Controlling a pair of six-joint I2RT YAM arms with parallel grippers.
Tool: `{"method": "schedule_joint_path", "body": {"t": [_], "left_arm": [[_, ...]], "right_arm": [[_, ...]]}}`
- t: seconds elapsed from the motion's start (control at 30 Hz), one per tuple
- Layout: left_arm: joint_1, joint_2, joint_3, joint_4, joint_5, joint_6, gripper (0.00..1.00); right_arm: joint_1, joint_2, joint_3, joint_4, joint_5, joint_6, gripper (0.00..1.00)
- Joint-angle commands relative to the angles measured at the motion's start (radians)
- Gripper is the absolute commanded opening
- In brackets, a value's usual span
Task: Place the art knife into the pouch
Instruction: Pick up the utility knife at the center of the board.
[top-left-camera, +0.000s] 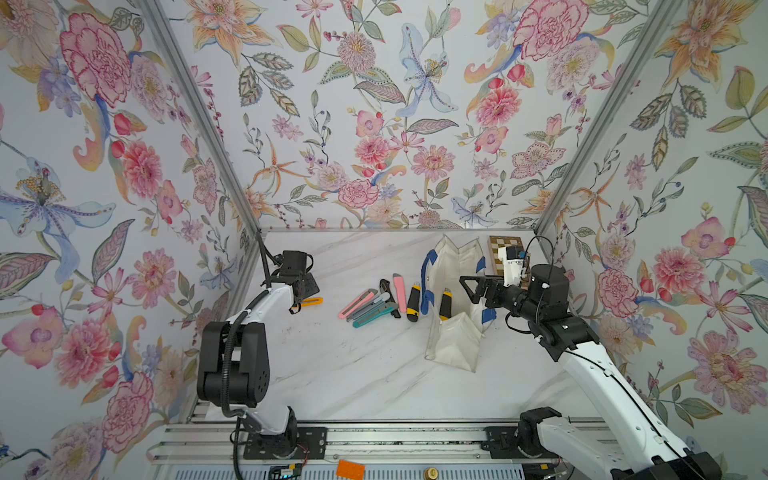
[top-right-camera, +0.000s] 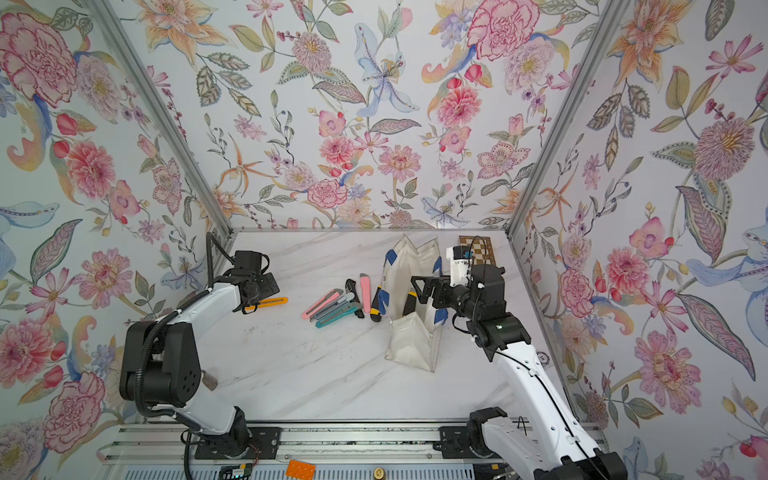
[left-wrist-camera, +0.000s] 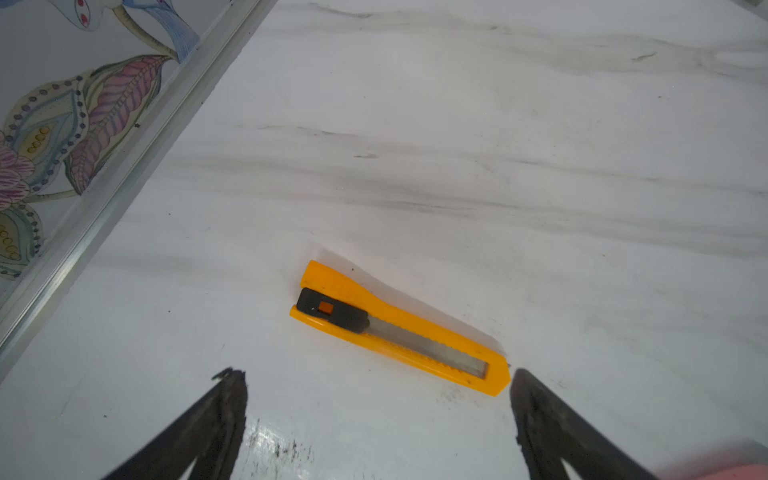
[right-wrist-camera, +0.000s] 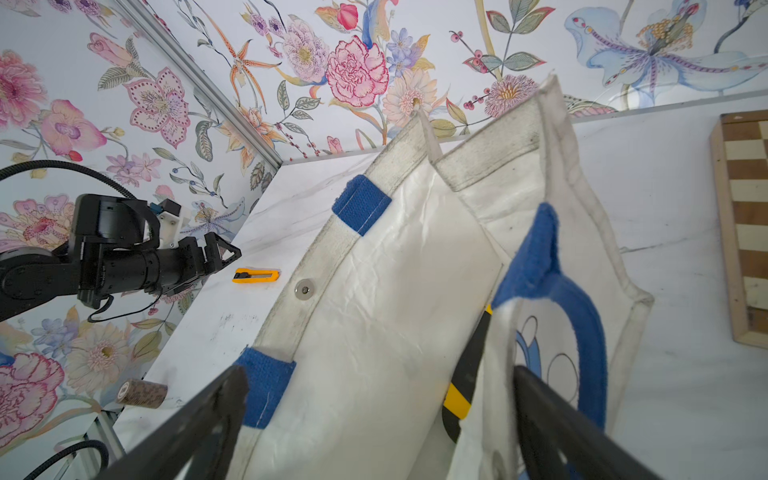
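Art knife in black and yellow (top-left-camera: 445, 305) stood inside the open pouch (top-left-camera: 453, 340), leaning against the inner wall. Its lower end was hidden, so it probably rested on the bottom, though I could not be sure. The pouch stood upright toward the far right corner of the tabletop (top-left-camera: 353, 374), beside the chessboard (top-left-camera: 503, 245). The right gripper (right-wrist-camera: 378, 376) hung over the pouch mouth with its jaws apart and nothing between them. By that, one placement looked done.

Several other knives (top-left-camera: 374, 305) lay bunched at mid-tabletop, just left of the pouch. An orange knife (left-wrist-camera: 399, 332) lay alone near the left edge. The left gripper (left-wrist-camera: 376, 374) hovered just beside it, jaws apart and empty. If all were meant for the pouch, most of the job remained.
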Motion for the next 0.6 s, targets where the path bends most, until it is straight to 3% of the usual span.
{"method": "schedule_joint_path", "body": {"t": [0.0,0.13,0.37,0.57], "left_arm": [[0.011,0.059,0.017,0.04,0.033,-0.011,0.99],[0.021,0.098,0.02,0.042,0.03,-0.019,0.99],[0.027,0.165,0.029,0.062,0.039,-0.04,0.86],[0.028,0.215,0.057,0.046,0.002,-0.037,0.83]], "right_arm": [[-0.003,-0.031,0.04,-0.069,0.008,-0.022,0.99],[-0.005,-0.049,0.063,-0.119,0.018,-0.049,0.99],[-0.011,-0.085,0.046,-0.129,0.045,-0.051,0.99],[-0.023,-0.09,0.036,-0.131,0.038,-0.046,0.99]]}}
